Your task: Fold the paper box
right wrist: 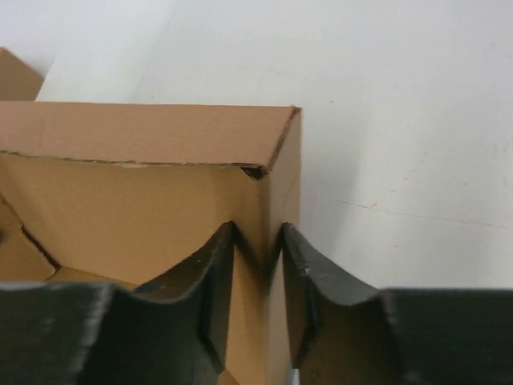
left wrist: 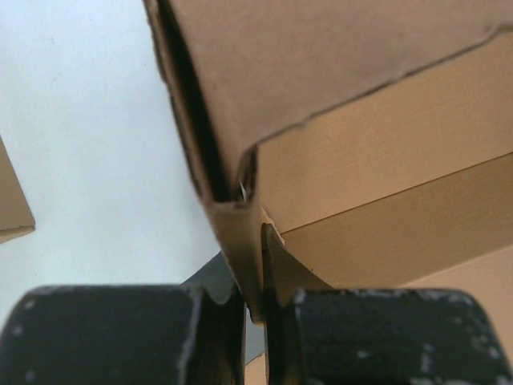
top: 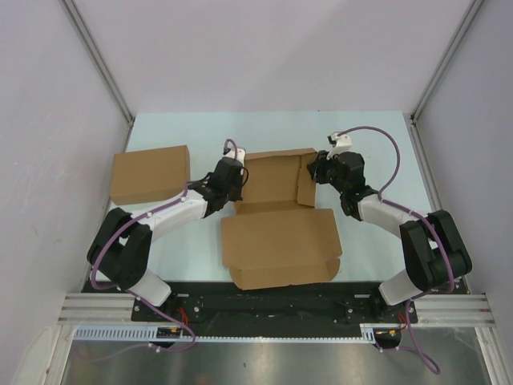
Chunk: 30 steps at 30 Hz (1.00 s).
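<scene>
The paper box (top: 276, 233) is brown die-cut cardboard lying mid-table. Its far half stands up as a shallow tray, and its wide lid panel lies flat toward the arms. My left gripper (top: 232, 189) is at the tray's left wall. In the left wrist view that gripper (left wrist: 255, 297) is shut on the wall's thin edge, with the cardboard (left wrist: 361, 80) filling the view above. My right gripper (top: 314, 172) is at the right wall. In the right wrist view it (right wrist: 258, 241) straddles the raised wall (right wrist: 144, 136) near its corner, one finger inside and one outside, still closing on the cardboard.
A second plain brown cardboard box (top: 150, 174) sits at the left of the pale table (top: 369, 144), close to my left arm; its corner (left wrist: 12, 208) shows in the left wrist view. White walls enclose the table on three sides.
</scene>
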Each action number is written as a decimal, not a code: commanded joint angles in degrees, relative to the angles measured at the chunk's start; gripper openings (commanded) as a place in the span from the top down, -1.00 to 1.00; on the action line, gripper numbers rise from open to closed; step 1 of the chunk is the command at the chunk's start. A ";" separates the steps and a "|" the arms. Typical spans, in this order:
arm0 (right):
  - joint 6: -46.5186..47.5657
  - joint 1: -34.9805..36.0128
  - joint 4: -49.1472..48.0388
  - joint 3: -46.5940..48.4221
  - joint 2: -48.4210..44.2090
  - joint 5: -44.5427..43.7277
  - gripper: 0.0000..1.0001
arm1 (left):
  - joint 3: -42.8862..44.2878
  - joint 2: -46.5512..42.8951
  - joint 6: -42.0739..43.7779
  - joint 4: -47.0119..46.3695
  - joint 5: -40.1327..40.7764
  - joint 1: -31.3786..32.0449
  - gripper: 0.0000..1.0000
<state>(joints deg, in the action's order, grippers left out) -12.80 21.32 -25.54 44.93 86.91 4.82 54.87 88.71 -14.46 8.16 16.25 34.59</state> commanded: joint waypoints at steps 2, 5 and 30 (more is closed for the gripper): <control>-1.61 2.76 4.53 1.39 2.29 -1.56 0.64 | 1.11 -2.40 2.68 -4.74 -8.60 1.89 0.99; -1.79 3.63 5.76 1.30 2.21 -4.82 1.00 | 1.03 -2.40 2.42 -4.82 -8.60 1.97 1.00; -1.62 9.70 12.01 0.34 5.64 -15.10 1.00 | 0.50 -3.01 1.19 -4.21 -8.17 2.24 0.99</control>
<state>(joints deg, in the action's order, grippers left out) -12.05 28.32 -19.40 45.82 90.43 -14.96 54.74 88.07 -14.35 8.73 16.40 34.59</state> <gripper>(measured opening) 0.055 0.091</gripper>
